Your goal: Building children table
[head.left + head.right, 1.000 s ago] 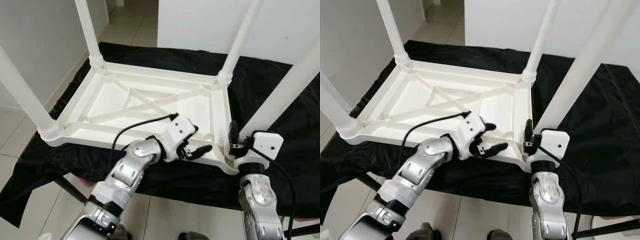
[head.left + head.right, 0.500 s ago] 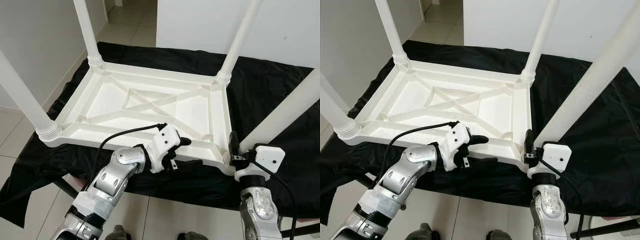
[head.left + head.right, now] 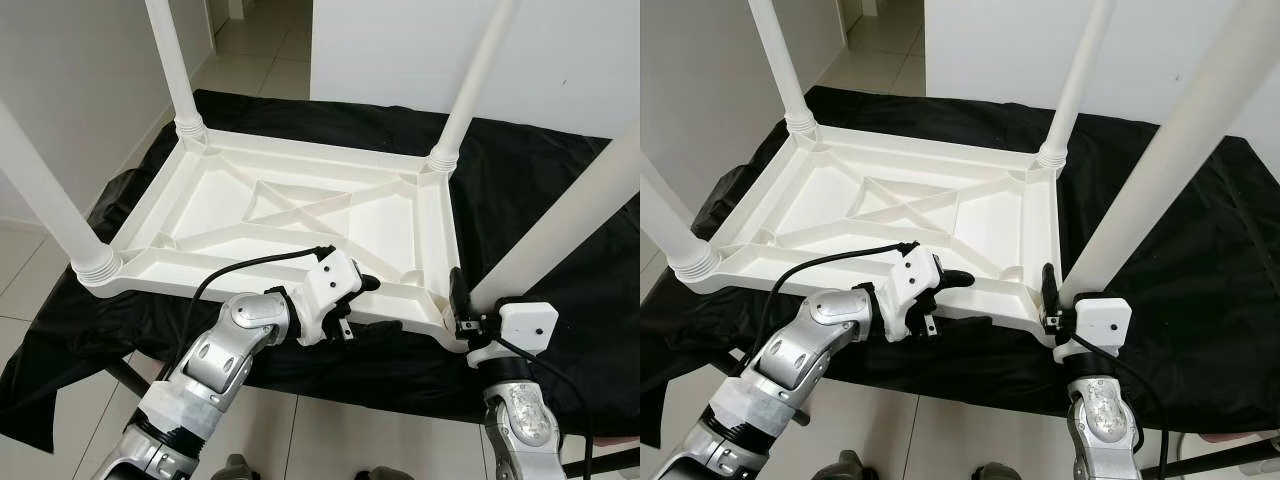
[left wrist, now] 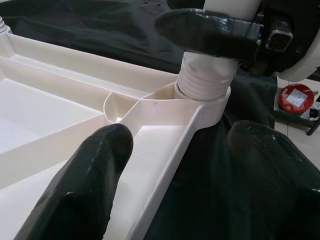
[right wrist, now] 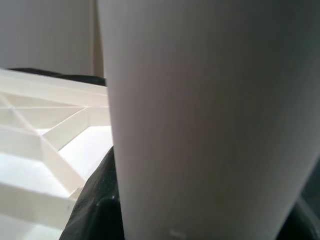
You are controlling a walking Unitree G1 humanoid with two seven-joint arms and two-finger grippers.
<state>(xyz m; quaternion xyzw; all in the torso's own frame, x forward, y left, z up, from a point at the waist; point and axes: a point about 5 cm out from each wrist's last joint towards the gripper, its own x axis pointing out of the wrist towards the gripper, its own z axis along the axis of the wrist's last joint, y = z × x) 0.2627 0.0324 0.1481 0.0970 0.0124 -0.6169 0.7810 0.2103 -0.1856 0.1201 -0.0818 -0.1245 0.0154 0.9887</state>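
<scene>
Only one hand holds: right hand stays clamped on leg, left hand spread apart astride tabletop rim.

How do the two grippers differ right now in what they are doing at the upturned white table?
The right gripper is shut on the near right leg close above its corner socket; the left gripper is open, its fingers straddling the table top's near rim, gripping nothing. Both work at the table's near edge.

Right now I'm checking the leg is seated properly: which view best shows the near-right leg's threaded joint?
The left wrist view: the threaded collar sits in the tabletop's corner socket, close and sharp. In the eye views the right gripper covers that joint. The right wrist view shows the leg's blurred shaft.
</scene>
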